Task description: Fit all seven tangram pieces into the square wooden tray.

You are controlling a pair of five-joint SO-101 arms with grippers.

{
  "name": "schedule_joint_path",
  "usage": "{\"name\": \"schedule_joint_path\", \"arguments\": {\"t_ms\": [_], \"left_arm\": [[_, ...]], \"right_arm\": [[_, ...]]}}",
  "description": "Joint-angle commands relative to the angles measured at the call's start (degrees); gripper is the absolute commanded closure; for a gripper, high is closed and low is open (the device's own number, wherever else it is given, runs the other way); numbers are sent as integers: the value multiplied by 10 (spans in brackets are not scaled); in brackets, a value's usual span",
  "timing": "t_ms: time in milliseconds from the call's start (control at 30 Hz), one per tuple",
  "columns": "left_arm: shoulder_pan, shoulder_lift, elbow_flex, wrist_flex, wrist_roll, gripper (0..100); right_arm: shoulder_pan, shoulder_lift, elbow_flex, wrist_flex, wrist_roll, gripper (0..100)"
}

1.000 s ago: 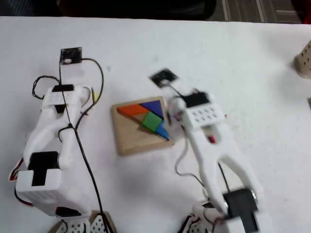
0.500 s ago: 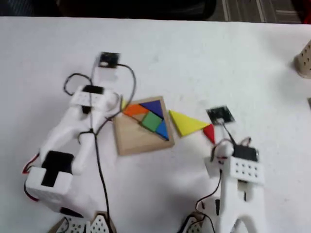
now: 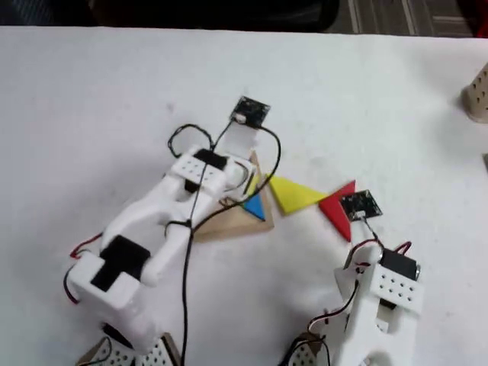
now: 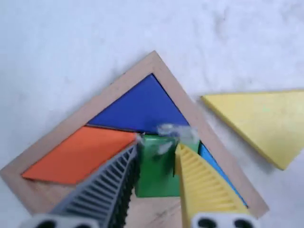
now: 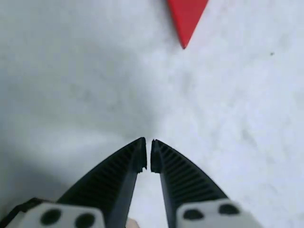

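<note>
We note the left gripper [image 4: 158, 145] low over the square wooden tray [image 4: 175, 92], fingers parted, straddling the green square [image 4: 154, 180]. The right gripper [image 5: 147, 154] is nearly closed, holding nothing, above the tabletop [image 5: 237, 95] near the red triangle [image 5: 186, 12].

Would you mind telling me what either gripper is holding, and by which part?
Nothing, it seems: the left gripper is open over the green square in the tray; the right gripper is shut, empty.
</note>
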Motion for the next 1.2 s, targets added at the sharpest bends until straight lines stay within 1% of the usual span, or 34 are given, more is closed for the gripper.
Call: {"name": "schedule_joint_path", "arguments": {"t_ms": [0,133,333,500,600,667,867,967,1167], "left_arm": [[8,15,-45,5,6,858],[10,15,-46,4,4,858],[11,13,-47,22,3,858],[0,6,-52,25,6,858],[-11,-27,-46,25,6,858],[-16,-42,-44,26,6,858],[-16,-51,-37,31,6,858],[-29,-51,-37,32,6,858],[-82,-45,-35,29,4,858]], "right_arm": [[7,-10,-4,-9,8,974],[6,-10,-4,-10,8,974],[-27,-13,7,-15,8,974],[-28,-12,9,-17,8,974],[-28,-10,10,-15,32,974],[-28,-10,10,-15,34,974],[-28,-15,16,-15,38,974],[-28,-15,16,-15,39,974],[-29,-15,16,-15,39,974]]}}
